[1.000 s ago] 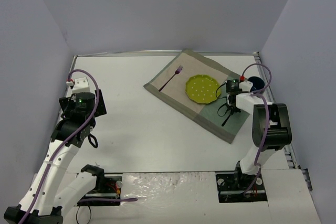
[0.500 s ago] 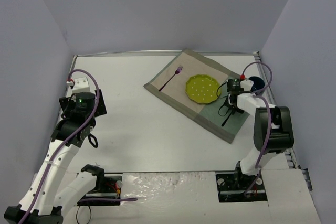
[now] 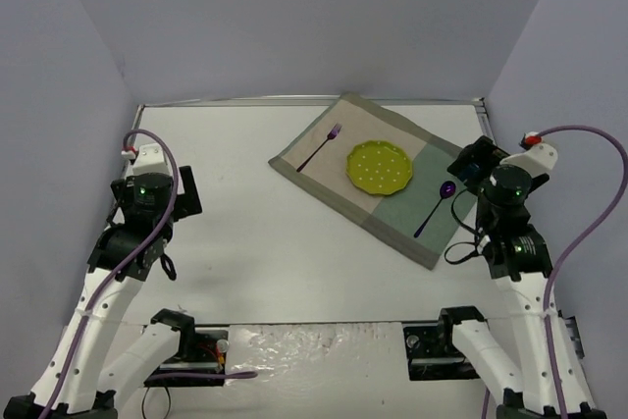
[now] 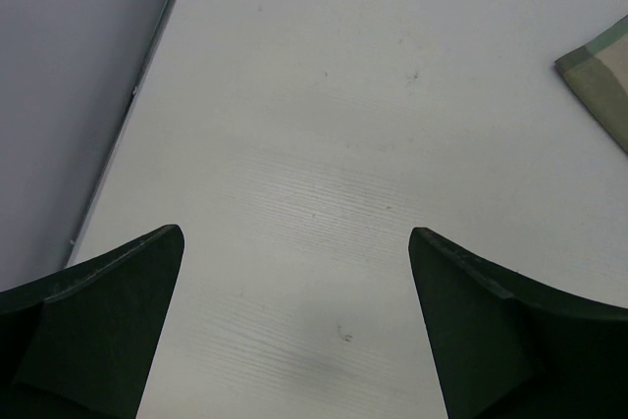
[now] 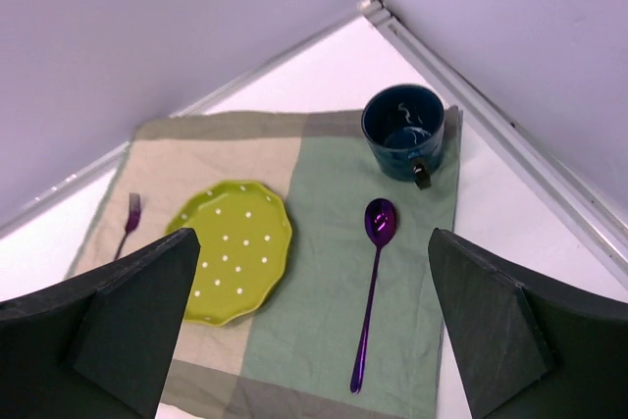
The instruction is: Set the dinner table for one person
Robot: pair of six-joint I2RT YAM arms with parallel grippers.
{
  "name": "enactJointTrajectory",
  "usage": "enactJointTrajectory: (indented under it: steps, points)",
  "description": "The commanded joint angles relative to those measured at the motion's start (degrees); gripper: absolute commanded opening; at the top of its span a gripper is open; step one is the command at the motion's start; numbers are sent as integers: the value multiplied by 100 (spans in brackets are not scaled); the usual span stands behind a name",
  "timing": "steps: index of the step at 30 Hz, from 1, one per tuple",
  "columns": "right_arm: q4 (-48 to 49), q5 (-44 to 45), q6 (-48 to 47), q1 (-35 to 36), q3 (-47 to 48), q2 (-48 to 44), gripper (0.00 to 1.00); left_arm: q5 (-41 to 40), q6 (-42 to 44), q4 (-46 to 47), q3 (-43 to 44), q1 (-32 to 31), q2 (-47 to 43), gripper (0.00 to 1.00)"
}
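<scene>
The right tool [image 5: 312, 252] has drawn back toward the right edge of the counter [image 3: 294, 233], jaws wide and empty, leaving the spoon [image 3: 435, 208] on the placemat [image 3: 388, 208]. The left tool [image 4: 294, 242] gapes empty too. The setting looks complete. One counter beneath everything, one placemat, one plate [image 3: 379, 165], one cup [image 5: 403, 131], one spoon, one fork [image 3: 321, 146].

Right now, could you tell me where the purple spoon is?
In the right wrist view the purple spoon lies on the green half of the placemat, right of the spotted plate, bowl toward the blue mug.
</scene>
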Motion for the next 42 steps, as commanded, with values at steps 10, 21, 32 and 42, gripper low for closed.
enactJointTrajectory:
  steps: [10,21,32,42]
  points:
    - [-497,432,-1018,442,550,-1383,100,46,281,-54,369,57,-1204,97]
    - [-266,769,-1599,640,-222,-2854,100,-503,334,264,-186,57,-1588,97]
    - [-144,903,-1460,702,-818,-3355,100,-401,175,508,-628,57,-1592,97]
    - [-55,738,-1480,693,-953,-3464,100,-423,200,527,-634,57,-1412,97]
